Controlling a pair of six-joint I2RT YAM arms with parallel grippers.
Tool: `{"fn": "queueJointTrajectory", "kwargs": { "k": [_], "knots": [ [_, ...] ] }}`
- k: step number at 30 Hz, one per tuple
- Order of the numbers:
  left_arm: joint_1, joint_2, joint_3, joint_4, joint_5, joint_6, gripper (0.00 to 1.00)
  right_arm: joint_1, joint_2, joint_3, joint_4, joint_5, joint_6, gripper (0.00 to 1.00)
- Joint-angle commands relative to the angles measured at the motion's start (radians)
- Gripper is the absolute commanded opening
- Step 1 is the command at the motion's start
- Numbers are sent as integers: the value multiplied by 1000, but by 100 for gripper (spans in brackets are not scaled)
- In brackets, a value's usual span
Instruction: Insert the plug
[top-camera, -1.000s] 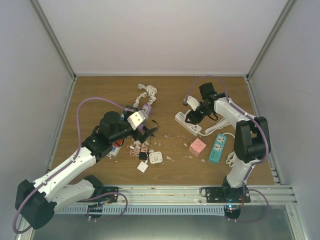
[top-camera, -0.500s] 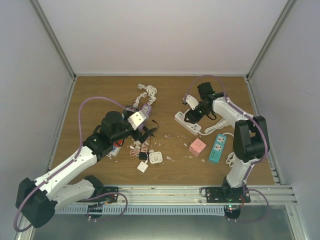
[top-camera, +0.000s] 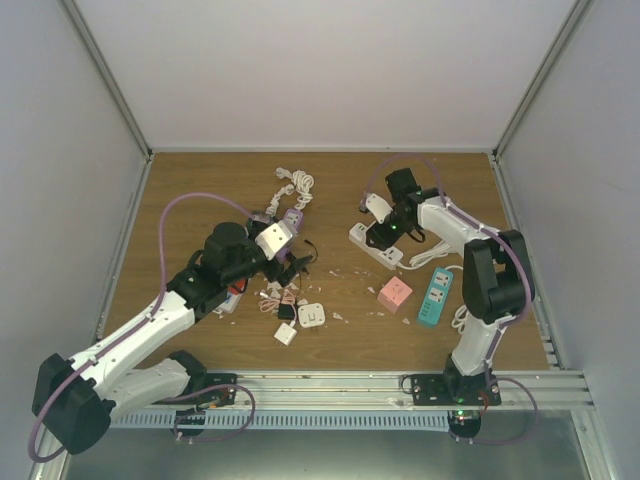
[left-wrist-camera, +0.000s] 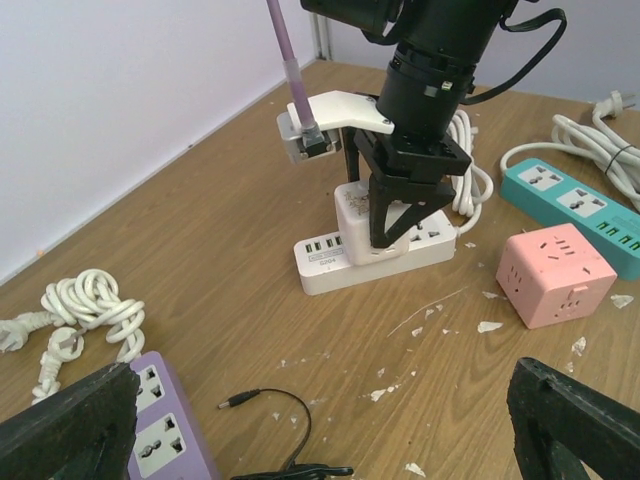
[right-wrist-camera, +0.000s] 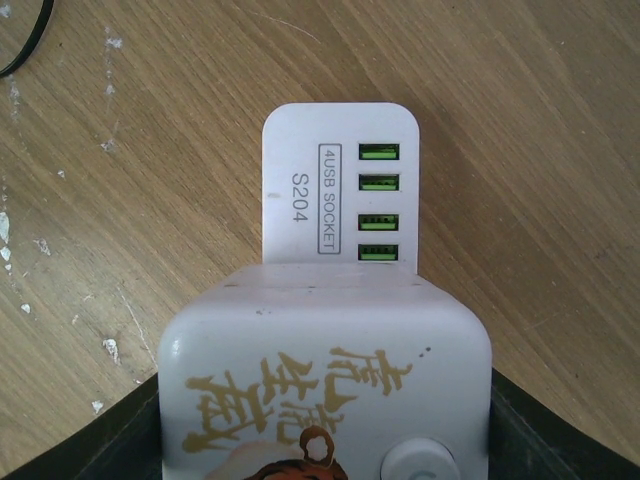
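Note:
A white plug block (right-wrist-camera: 325, 380) with gold characters and a tiger picture is held between my right gripper's (right-wrist-camera: 325, 445) dark fingers (right-wrist-camera: 120, 440). It stands on the white power strip (right-wrist-camera: 340, 190), right next to its four green USB ports. In the left wrist view the block (left-wrist-camera: 352, 222) sits on the strip (left-wrist-camera: 330, 262) under the right gripper (left-wrist-camera: 400, 205). Its pins are hidden. In the top view the right gripper (top-camera: 385, 232) is over the strip's (top-camera: 357, 236) left half. My left gripper (left-wrist-camera: 330, 440) is open and empty, well above the table left of centre (top-camera: 290, 262).
A pink cube socket (top-camera: 395, 293) and a teal strip (top-camera: 435, 296) lie right of the white strip. A purple strip (left-wrist-camera: 165, 430), a coiled white cable (left-wrist-camera: 85, 315) and a black barrel-plug lead (left-wrist-camera: 270, 420) lie by the left gripper. Small white adapters (top-camera: 312, 315) lie nearer.
My right gripper has shifted slightly left along the white strip with the plug block in it. The left arm has barely moved.

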Motion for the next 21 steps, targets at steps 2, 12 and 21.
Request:
{"fn": "queueJointTrajectory", "kwargs": {
  "k": [2,12,21],
  "knots": [
    [0,6,28,25,-24,1,99,16,64,-46,59,113,29,41],
    [0,-21,18,48,-65,-2,99,93,160,117,81,281,365,44],
    [0,-24,17,51,-63,-5,99,117,159,74,94,288,486,45]
  ]
}}
